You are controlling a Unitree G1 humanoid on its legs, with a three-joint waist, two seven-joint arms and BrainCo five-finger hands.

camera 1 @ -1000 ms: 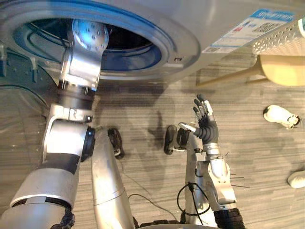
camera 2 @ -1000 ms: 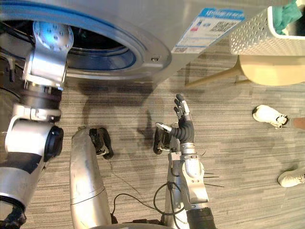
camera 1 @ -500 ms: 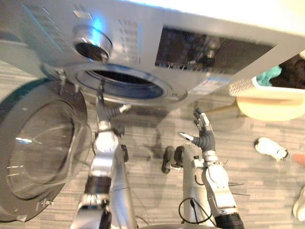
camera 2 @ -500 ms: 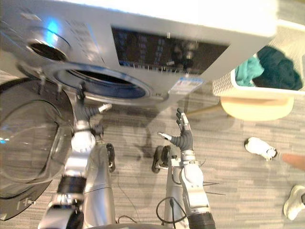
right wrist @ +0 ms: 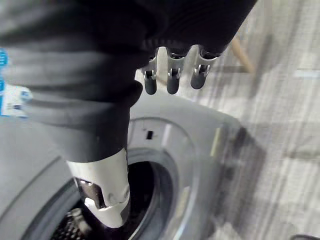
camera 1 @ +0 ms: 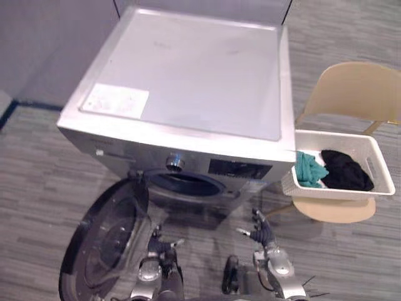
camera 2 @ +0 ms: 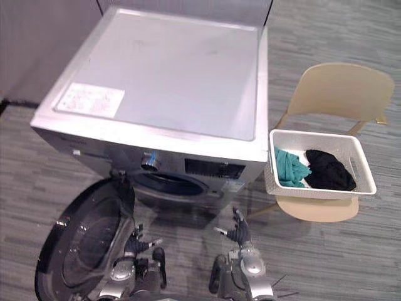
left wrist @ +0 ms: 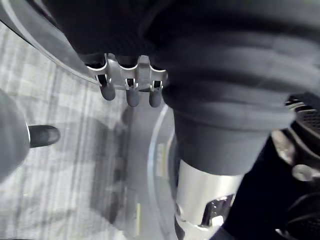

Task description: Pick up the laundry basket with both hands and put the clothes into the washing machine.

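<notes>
The left hand [camera 1: 161,245] is being held open, fingers straight and empty, just beside the washer's [camera 1: 188,81] swung-open door [camera 1: 103,244]. The right hand [camera 1: 260,232] is being held open too, fingers pointing forward and down, nothing gripped. The basket [camera 1: 332,193] is being borne by a chair [camera 1: 354,91] well off to the right hand's right, apart from both hands, with teal and black clothes [camera 1: 341,170] inside.

Left hand [camera 1: 160,242] and right hand [camera 1: 260,231] hover, fingers [right wrist: 171,81] straight.
</notes>
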